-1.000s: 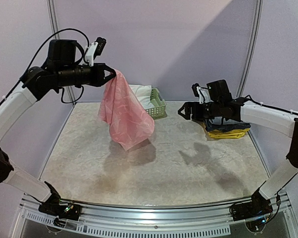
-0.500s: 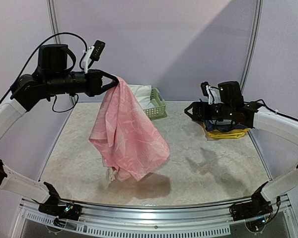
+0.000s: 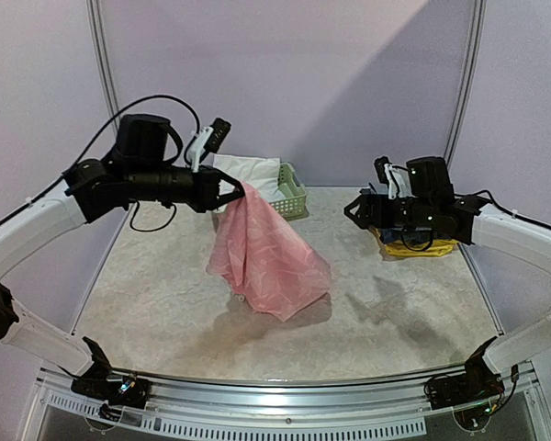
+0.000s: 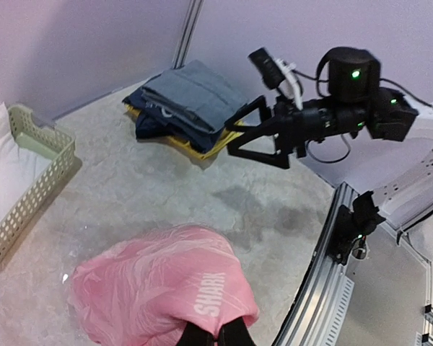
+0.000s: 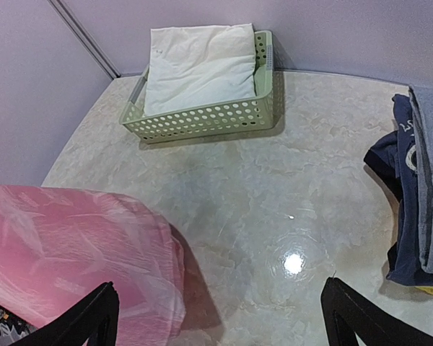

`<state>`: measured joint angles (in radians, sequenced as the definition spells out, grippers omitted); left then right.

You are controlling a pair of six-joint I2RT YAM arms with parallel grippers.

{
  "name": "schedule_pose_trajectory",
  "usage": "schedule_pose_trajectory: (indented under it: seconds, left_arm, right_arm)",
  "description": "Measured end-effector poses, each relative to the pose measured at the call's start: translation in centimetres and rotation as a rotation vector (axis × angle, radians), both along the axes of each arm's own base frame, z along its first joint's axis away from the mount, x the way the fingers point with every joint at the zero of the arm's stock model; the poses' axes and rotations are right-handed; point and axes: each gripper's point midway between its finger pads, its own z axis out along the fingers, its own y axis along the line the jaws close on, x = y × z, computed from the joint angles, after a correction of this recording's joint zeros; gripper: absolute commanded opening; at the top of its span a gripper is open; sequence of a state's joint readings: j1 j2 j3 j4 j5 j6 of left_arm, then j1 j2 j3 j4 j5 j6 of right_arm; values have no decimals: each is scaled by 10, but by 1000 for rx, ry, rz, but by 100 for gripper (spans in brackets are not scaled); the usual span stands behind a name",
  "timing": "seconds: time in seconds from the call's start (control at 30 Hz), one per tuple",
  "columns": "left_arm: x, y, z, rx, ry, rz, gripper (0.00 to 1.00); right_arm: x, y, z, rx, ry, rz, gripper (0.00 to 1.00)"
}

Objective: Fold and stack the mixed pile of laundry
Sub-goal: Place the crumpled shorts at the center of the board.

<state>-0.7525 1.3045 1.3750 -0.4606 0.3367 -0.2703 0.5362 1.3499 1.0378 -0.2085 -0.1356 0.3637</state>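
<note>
We find the left jaws pinching the top of the pink garment point(image 3: 271, 262), which hangs over the surface point(image 3: 165, 285); whether its hem touches we cannot tell. The white piece point(image 3: 253, 170) lies in the green basket point(image 3: 292, 197) behind it. The right jaws stand spread and empty, before the folded clothes point(image 3: 422, 246).

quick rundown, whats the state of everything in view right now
pink garment, unfolded, pinched at one edge, hanging from the left gripper
left gripper, shut on the pink garment, up in the air
right gripper, open, empty, up in the air
white piece, lying in the basket, not gripped
basket, upright
folded clothes stack, folded and stacked at the far right
</note>
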Motion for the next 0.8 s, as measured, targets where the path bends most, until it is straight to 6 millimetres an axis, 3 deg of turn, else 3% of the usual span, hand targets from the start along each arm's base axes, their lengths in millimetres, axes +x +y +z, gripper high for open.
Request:
schedule_pose_trajectory:
  seconds: [0.1,0.17,0.2,0.3,0.4,0.43,0.6,0.8]
  left_arm:
    - [12,-5,-42,63,65,33,1]
    - [18,-6,-68,100,103,53,6]
    - [20,-5,-81,119,121,65,13]
    - [24,-2,-111,170,159,97,61]
    - [31,5,-130,217,171,147,93]
    - [33,8,-133,230,166,170,98]
    - [53,28,-134,288,106,309,100]
    - [72,60,-140,374,69,476,96]
  right_arm:
    - [1,0,-5,-4,11,-1,99]
    - [3,2,-9,-6,15,0,99]
    - [3,2,-11,-8,19,0,99]
    - [6,4,-20,-17,34,0,99]
    - [9,7,-29,-25,50,3,99]
    - [10,8,-32,-25,55,6,99]
    - [15,17,-47,-20,86,31,99]
    - [19,31,-79,-15,171,72,99]
